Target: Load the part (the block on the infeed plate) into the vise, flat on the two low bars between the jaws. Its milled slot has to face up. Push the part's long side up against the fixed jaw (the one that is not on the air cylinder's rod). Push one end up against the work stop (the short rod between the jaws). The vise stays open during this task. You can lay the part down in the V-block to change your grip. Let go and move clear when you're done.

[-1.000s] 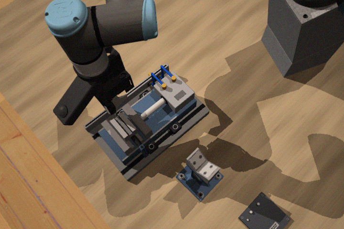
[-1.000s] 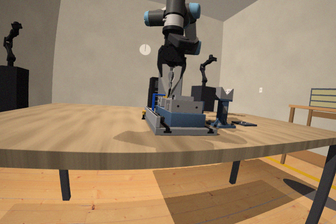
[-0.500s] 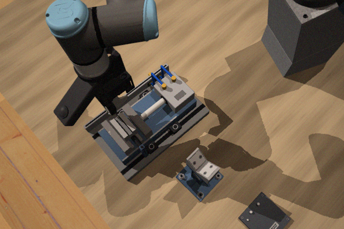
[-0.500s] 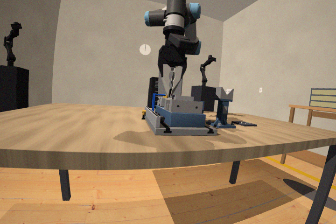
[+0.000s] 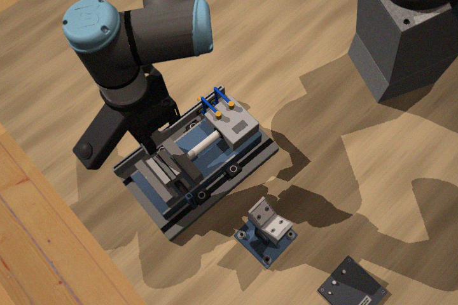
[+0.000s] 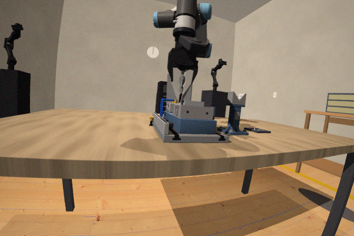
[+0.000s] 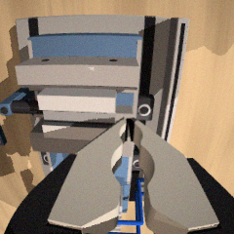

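Pale walls (image 6: 113, 69) stand behind the wooden table (image 5: 258, 61) (image 6: 71, 133) (image 7: 210, 107), where the metal block (image 5: 159, 172) (image 6: 194, 103) (image 7: 78, 100) sits in the vise (image 5: 170, 232) (image 6: 195, 138) (image 7: 83, 24), between its two jaws. From where I stand, most of the loading looks done: the block has left the dark pickup plate (image 5: 345, 293) (image 6: 256, 130), and the V-shaped rest (image 5: 280, 228) (image 6: 236, 98) holds nothing.

It seems to lie level, its long side running along the fixed jaw (image 5: 156, 183) (image 6: 195, 112) (image 7: 78, 74). A dark line shows between those two, and I can't tell whether it is a slim gap or shadow. One end points at the short stop rod (image 5: 180, 186) (image 7: 25, 106), very close, though contact isn't certain. The groove probably faces up, but I wouldn't swear to it, and the low bars underneath are hidden from me.

The claw (image 5: 151, 149) (image 6: 180, 100) (image 7: 128, 119) is clenched on nothing, its tips down near the block's end away from the rod. I'd guess it is there for nudging. What remains, I think, is the final seating, against rod and fixed jaw, then backing away with the vise left open.
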Tool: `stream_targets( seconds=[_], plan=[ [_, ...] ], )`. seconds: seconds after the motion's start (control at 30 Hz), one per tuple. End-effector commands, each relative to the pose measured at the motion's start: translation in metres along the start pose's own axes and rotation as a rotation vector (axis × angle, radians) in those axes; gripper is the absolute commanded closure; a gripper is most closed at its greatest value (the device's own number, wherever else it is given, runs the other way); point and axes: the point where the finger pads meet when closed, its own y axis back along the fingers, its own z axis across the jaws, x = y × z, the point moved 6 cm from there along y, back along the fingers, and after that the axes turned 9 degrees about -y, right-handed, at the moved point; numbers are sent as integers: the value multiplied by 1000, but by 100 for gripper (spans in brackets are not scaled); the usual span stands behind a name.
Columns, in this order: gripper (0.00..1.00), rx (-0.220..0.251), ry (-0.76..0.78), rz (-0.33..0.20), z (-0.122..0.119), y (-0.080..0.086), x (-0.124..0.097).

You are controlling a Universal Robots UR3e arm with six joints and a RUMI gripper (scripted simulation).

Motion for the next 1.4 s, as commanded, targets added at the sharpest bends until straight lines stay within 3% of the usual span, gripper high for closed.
stream_targets(
  seconds=[0.0, 1.37],
  plan=[
    [100, -1, 0, 3, -1, 1, 1],
    [100, -1, 0, 3, -8, 1, 0]
  ],
)
